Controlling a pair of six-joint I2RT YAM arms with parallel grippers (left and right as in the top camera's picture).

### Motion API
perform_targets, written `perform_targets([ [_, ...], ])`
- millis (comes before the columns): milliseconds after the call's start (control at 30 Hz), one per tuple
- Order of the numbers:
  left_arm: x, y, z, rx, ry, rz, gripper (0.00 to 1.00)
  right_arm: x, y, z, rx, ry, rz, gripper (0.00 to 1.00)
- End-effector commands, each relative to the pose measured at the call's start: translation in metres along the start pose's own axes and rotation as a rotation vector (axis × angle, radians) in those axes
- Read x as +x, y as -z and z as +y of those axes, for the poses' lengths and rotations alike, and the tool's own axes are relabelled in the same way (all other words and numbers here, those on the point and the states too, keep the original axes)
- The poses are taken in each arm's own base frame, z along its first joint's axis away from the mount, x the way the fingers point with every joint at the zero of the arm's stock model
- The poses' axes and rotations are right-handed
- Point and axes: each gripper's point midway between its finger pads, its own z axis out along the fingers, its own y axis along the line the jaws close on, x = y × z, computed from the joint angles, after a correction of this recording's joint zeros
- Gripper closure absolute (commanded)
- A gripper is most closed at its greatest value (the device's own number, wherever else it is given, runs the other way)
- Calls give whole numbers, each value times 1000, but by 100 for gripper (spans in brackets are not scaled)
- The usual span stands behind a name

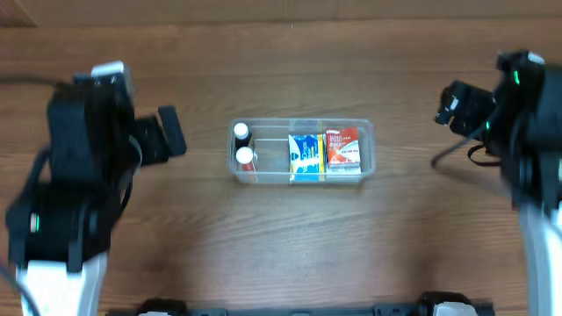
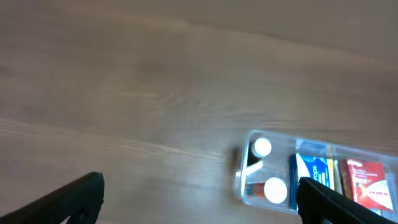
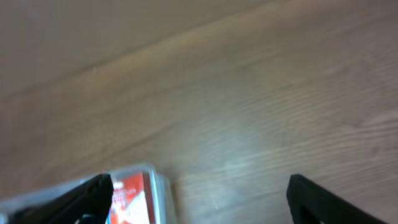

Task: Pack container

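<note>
Clear rectangular plastic container [image 1: 270, 154] is sitting mid-bench on the brown wooden bench [image 1: 290, 254], holding 2 small white-capped bottles [image 1: 241, 131], 1 blue packet [image 1: 306, 156] and 1 red packet [image 1: 344, 151]. Left gripper [image 2: 199, 208] and right gripper [image 3: 199, 205] are both hanging with fingers spread apart, gripping nothing, one well off each side.

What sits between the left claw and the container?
Nothing. In the overhead view only bare wooden table lies between the left claw and the container; the left wrist view shows the same.
</note>
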Motion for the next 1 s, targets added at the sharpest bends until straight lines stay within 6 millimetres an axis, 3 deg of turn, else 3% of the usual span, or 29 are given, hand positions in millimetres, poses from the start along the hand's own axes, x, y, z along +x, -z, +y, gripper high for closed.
perform_targets([
  [0,57,2,26,-45,83,-61,0,54,18,-15,-33,-33,-100,6],
  [33,75,2,39,-87,146,-86,0,71,25,-20,-44,-34,-136,0],
  [133,108,-11,51,-111,182,-105,0,103,38,-30,-55,-34,-172,0],
  [233,149,-27,60,-159,157,30,0,146,37,-42,-7,-32,-17,0],
  [333,175,-30,67,-191,139,122,0,167,37,-49,20,-31,71,0],
  [667,179,-29,68,-197,136,140,0,171,38,-44,6,13,80,0],
  [733,179,-29,68,-197,136,140,0,166,41,-56,71,29,41,0],
  [867,179,-29,68,-197,136,140,0,146,57,-48,11,25,-112,0],
  [967,179,-29,68,-197,136,140,0,143,57,-29,-108,150,-225,0],
])
